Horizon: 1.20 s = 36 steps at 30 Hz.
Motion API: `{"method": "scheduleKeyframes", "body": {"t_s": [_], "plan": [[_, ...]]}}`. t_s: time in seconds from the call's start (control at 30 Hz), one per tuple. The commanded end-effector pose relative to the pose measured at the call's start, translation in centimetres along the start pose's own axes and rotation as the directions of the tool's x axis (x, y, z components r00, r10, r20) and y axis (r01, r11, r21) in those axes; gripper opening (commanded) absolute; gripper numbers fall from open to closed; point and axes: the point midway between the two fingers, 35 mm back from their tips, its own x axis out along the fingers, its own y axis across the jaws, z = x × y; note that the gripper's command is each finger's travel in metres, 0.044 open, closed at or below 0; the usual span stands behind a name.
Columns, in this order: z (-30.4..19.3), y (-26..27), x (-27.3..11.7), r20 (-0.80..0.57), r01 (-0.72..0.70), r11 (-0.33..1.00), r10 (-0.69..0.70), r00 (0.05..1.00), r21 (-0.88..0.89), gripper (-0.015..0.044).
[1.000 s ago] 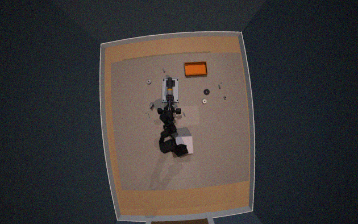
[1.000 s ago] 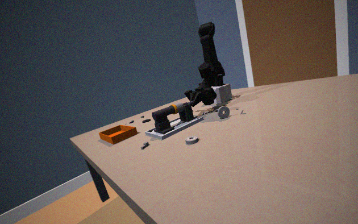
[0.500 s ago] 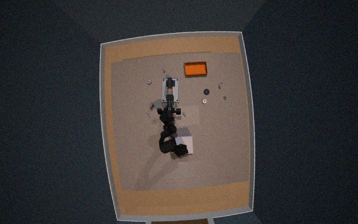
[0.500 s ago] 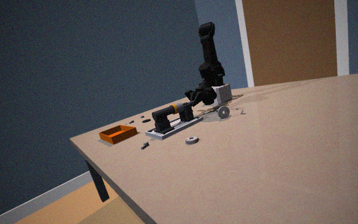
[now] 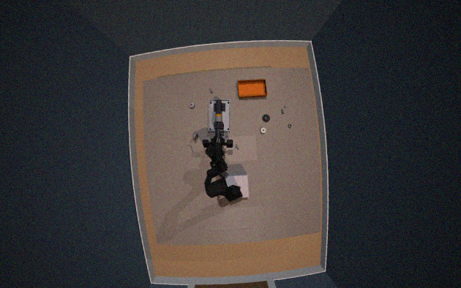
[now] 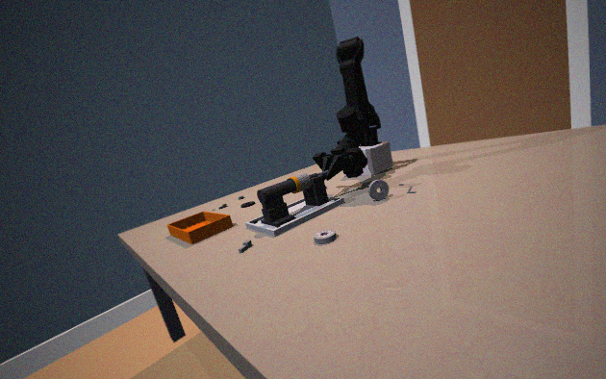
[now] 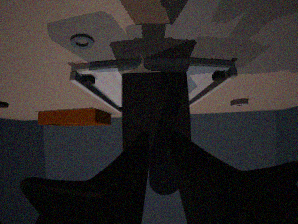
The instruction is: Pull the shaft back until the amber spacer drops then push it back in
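Note:
The fixture stands on a light grey baseplate [image 5: 219, 115] [image 6: 293, 217]. The big dark housing block [image 5: 219, 106] [image 6: 272, 199] is at its far end. The amber spacer [image 5: 218, 116] [image 6: 296, 183] sits on the shaft right next to the housing, with a grey spacer [image 6: 304, 182] beside it and a smaller dark support block [image 6: 315, 189] after that. My gripper [image 5: 218, 136] [image 6: 331, 171] is at the near end of the fixture, shut on the shaft's end. In the wrist view the dark support block fills the middle and the fingertips are hidden.
An orange tray [image 5: 252, 88] [image 6: 199, 226] [image 7: 73, 117] lies beyond the fixture. Loose washers lie around: a grey one [image 5: 192, 105] [image 6: 325, 236], a black one [image 5: 265, 118], a white one [image 5: 263, 130], and an upright disc [image 6: 378, 189]. The robot base [image 5: 238, 184] is a white block.

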Motion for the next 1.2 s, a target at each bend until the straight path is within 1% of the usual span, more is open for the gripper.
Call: {"method": "scheduleKeyframes", "body": {"t_s": [0.0,1.17], "plan": [[0.09,0.06,-0.12,0.001,-0.002,1.000,0.002,1.000,0.004,0.0000],[0.32,0.06,-0.50,0.001,-0.002,1.000,0.002,1.000,0.004,0.0000]]}}
